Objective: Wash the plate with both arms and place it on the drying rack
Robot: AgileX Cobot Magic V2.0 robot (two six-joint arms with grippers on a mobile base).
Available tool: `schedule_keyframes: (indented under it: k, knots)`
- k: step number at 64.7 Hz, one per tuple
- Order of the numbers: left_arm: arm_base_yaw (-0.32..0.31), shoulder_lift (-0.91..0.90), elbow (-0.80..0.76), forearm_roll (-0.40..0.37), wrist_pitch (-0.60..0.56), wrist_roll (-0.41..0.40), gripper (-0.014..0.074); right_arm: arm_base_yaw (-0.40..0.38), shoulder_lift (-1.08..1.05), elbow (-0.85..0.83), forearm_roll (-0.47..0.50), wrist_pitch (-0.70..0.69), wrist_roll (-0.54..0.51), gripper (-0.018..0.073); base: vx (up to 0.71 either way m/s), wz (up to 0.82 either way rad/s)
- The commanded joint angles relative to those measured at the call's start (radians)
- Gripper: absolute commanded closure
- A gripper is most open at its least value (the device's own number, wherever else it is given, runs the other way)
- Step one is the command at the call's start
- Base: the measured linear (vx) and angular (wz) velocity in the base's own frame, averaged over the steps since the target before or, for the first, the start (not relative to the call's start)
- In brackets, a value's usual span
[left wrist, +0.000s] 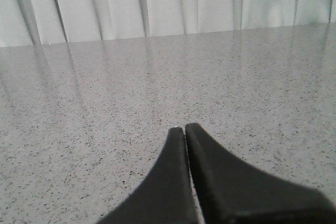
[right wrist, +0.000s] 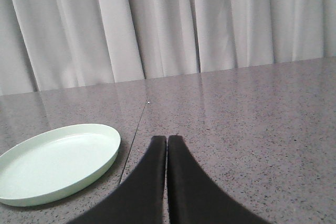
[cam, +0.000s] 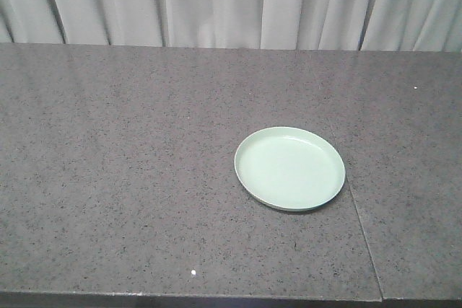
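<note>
The pale mint-green plate [cam: 289, 168] lies flat and empty on the grey speckled counter, right of centre in the front view. It also shows in the right wrist view [right wrist: 55, 162], low at the left. My right gripper [right wrist: 167, 138] is shut and empty, just right of the plate and apart from it. My left gripper [left wrist: 185, 127] is shut and empty over bare counter, with no plate in its view. Neither arm shows in the front view. The drying rack is out of view.
The grey speckled stone counter [cam: 130, 178] has a thin seam [cam: 364, 236] running just right of the plate. White curtains [cam: 216, 1] hang behind the counter's far edge. The counter's front edge [cam: 180, 297] is at the bottom of the front view.
</note>
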Motion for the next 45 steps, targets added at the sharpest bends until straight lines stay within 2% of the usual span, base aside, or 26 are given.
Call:
schedule_keyframes:
  k: [1,26,36,45]
  knots:
    - [0.001,-0.015,-0.027,0.004,-0.069,0.0,0.0603,-0.007,-0.004,0.002,-0.003,-0.08,0.001,0.0564,0.0,0.0]
    - [0.001,-0.015,-0.027,0.004,-0.069,0.0,0.0603,-0.007,-0.004,0.002,0.002,-0.09,0.003,0.0564,0.0,0.0]
    - [0.001,-0.015,-0.027,0.004,-0.069,0.0,0.0603,-0.007,-0.004,-0.014,0.083,-0.162,0.004,0.0562,0.0,0.0]
    - [0.001,-0.015,-0.027,0.004,-0.069,0.0,0.0603,-0.007,0.024,-0.133,0.092,-0.054,0.004,0.0562,0.0,0.0]
